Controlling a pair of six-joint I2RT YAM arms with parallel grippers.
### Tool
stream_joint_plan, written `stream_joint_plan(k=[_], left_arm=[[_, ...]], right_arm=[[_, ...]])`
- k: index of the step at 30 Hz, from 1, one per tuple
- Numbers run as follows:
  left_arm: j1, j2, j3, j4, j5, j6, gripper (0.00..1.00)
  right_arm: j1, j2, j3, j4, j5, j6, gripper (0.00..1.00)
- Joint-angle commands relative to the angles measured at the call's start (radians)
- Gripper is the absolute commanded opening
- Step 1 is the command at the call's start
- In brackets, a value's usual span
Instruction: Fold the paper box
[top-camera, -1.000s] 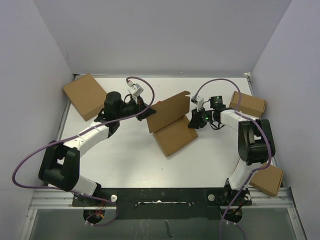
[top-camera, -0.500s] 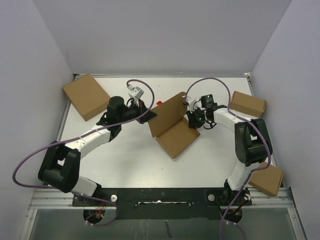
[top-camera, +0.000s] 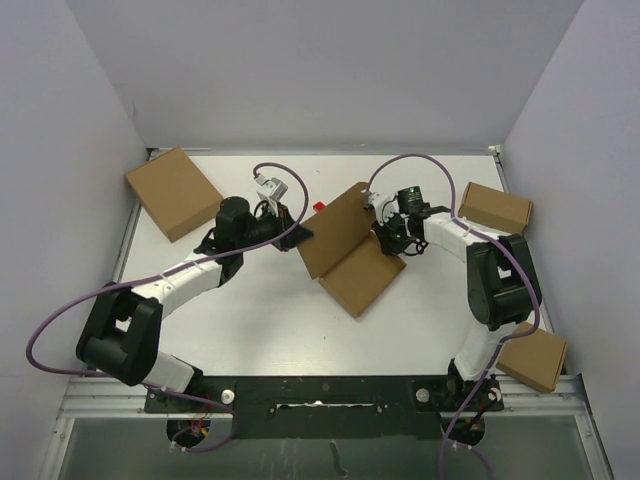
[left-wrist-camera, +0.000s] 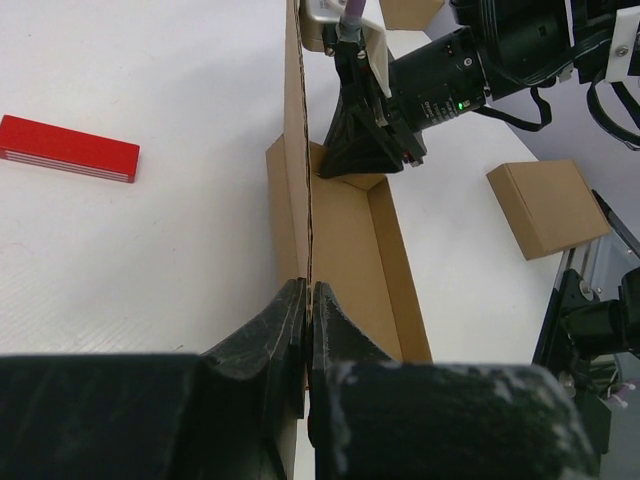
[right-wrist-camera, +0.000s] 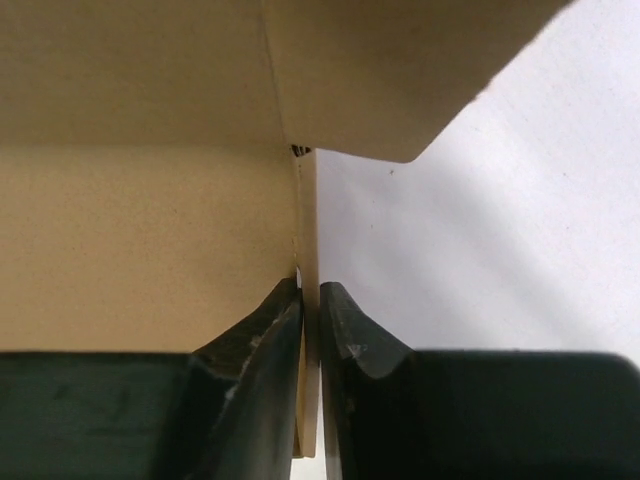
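Note:
The brown paper box (top-camera: 362, 278) lies half-folded in the middle of the table, with one large panel (top-camera: 335, 230) raised. My left gripper (top-camera: 301, 233) is shut on the left edge of that raised panel; in the left wrist view the panel (left-wrist-camera: 296, 150) stands edge-on between the gripper's (left-wrist-camera: 308, 292) closed fingers. My right gripper (top-camera: 384, 238) is shut on the box's right side wall. In the right wrist view that thin wall (right-wrist-camera: 309, 230) runs between the gripper's (right-wrist-camera: 310, 290) fingers, with the box's inside (right-wrist-camera: 140, 230) to the left.
A red block (top-camera: 318, 206) lies just behind the box, and also shows in the left wrist view (left-wrist-camera: 66, 148). Folded brown boxes sit at the far left (top-camera: 170, 191), the far right (top-camera: 495, 206) and the near right (top-camera: 533, 358). The enclosure's walls surround the table.
The box has shifted slightly to the right. My right gripper has moved in toward the panel, and the raised panel leans a little lower than before.

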Motion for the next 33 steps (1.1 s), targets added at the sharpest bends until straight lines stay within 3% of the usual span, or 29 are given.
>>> stream_joint_plan(k=[1, 9, 13, 15, 28, 33], left_arm=[[-0.007, -0.065, 0.006, 0.084, 0.035, -0.028, 0.0], [-0.006, -0.065, -0.001, 0.088, 0.039, -0.034, 0.0], [-0.006, -0.062, -0.001, 0.09, 0.041, -0.038, 0.0], [-0.006, -0.061, -0.002, 0.091, 0.041, -0.038, 0.0], [-0.005, -0.048, 0.003, 0.087, 0.033, -0.033, 0.0], [-0.005, -0.05, 0.002, 0.081, 0.027, -0.03, 0.0]], right_arm=[[-0.009, 0.017, 0.03, 0.006, 0.058, -0.027, 0.01], [0.007, 0.024, 0.035, 0.007, 0.104, -0.032, 0.0], [-0.002, 0.022, 0.043, -0.008, 0.059, -0.037, 0.22], [-0.01, 0.014, 0.049, -0.025, 0.037, -0.049, 0.28], [-0.05, -0.027, 0.04, -0.13, -0.044, -0.183, 0.31], [-0.049, -0.046, 0.029, -0.151, -0.057, -0.214, 0.38]])
